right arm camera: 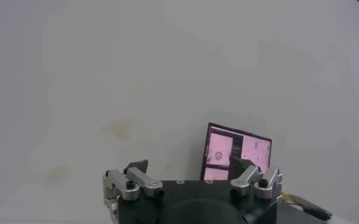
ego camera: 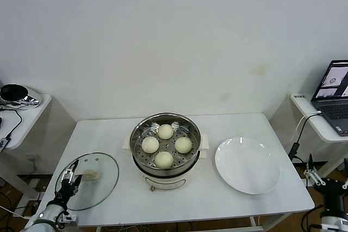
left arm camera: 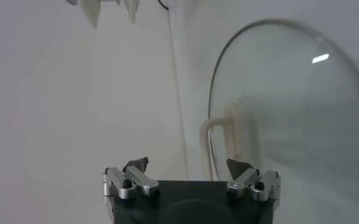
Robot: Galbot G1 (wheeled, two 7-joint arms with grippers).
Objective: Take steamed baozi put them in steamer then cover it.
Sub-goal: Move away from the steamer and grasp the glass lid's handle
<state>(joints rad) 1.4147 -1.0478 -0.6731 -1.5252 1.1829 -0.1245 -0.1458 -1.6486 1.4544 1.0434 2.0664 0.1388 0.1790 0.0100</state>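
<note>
Stood at the middle of the white worktop (ego camera: 109, 134): the steamer (ego camera: 165, 146), uncovered. Held four baozi (ego camera: 165, 132) on its perforated tray, set in a diamond, one far, one near, one left, one right, close but apart. Rested on a cream base with small side handles.

Lay flat at the near left of the worktop, well apart from the steamer: the glass cover (ego camera: 92, 180), its cream handle (ego camera: 87, 176) up. Seen again in the left wrist view, cover (left arm camera: 289, 115) and handle (left arm camera: 219, 146) just ahead of the tool.

Poised over the near left edge of the cover, at the near left corner of the worktop: the left tool (ego camera: 67, 180), fingers spread wide, gripping nothing. Shown in the left wrist view too, left tool (left arm camera: 190, 173), both fingertips apart with the handle beyond the gap. Could not tell whether it touched the cover.

Sat right of the steamer, just beside it: a flat white plate (ego camera: 247, 165).

Waited high off the near right corner of the worktop: the right tool (ego camera: 326, 180), spread wide and gripping nothing; same in its own view, right tool (right arm camera: 191, 173), pointed at a wall and an open laptop (right arm camera: 237, 152).

Stood on a side table at far right: the laptop (ego camera: 334, 93).
</note>
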